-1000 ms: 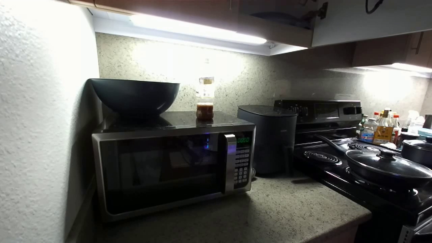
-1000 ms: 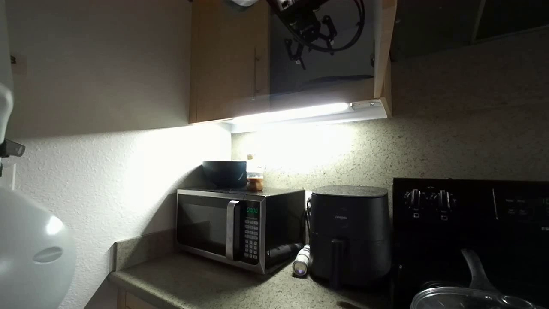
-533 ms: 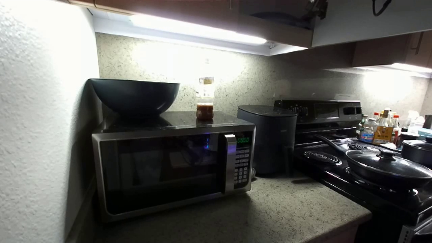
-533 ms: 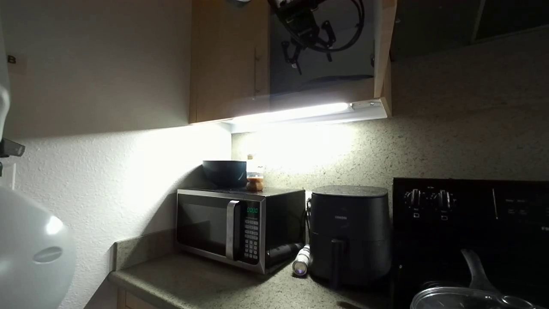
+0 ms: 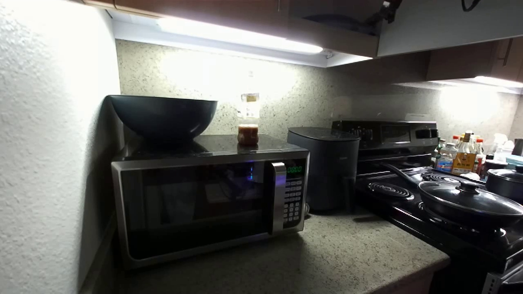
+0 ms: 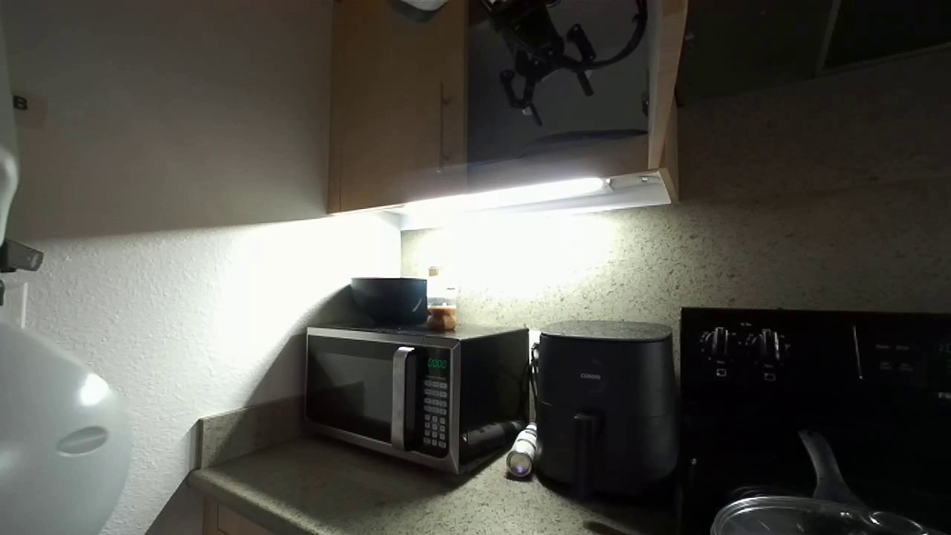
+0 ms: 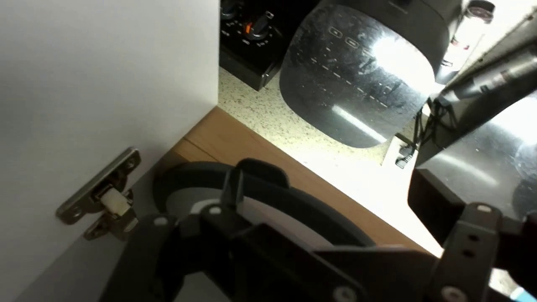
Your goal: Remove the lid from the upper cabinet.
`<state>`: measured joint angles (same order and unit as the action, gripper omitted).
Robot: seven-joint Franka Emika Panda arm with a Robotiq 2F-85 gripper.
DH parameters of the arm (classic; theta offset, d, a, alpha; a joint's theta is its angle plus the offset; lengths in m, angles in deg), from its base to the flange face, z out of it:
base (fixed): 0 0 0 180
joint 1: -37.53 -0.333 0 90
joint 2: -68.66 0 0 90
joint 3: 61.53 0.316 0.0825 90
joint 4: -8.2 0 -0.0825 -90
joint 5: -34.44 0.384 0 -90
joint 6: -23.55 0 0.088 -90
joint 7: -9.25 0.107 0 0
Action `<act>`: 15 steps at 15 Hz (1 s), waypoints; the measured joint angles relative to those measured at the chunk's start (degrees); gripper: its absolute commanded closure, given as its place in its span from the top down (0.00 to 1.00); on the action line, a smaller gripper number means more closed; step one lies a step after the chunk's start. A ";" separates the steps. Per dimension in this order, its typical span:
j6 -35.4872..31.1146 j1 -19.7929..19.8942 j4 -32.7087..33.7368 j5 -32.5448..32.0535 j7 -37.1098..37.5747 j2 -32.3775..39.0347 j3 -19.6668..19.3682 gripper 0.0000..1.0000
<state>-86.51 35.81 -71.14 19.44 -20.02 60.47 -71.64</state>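
The upper cabinet (image 6: 401, 111) has one door swung open. Inside, the lid (image 6: 591, 136) lies low near the front edge; in an exterior view the lid (image 5: 335, 18) shows only as a dim bluish curve. From the wrist view, the dark rim of the lid (image 7: 316, 216) arcs over the wooden cabinet edge, and the gripper's body hides much of its paler centre. My gripper (image 7: 344, 186) is open, jaws wide apart, one fingertip overlapping the rim, contact unclear. In an exterior view the gripper (image 6: 561, 99) hangs in front of the cabinet opening, above the lid.
The open door (image 7: 105, 63) and its metal hinge (image 7: 111, 201) stand close beside the gripper. Below are the microwave (image 6: 371, 394) with a dark bowl (image 6: 390, 301) and a bottle (image 6: 442, 316) on top, the air fryer (image 6: 605, 401) and the stove (image 5: 408, 163).
In an exterior view my gripper has shifted to the right in front of the cabinet, most clearly over the last half second. The lid has not visibly moved.
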 measured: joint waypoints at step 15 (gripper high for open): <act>0.03 -0.41 0.07 -5.32 -12.37 2.23 1.65 1.00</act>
<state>-86.49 35.39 -71.07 14.12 -32.39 62.70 -69.99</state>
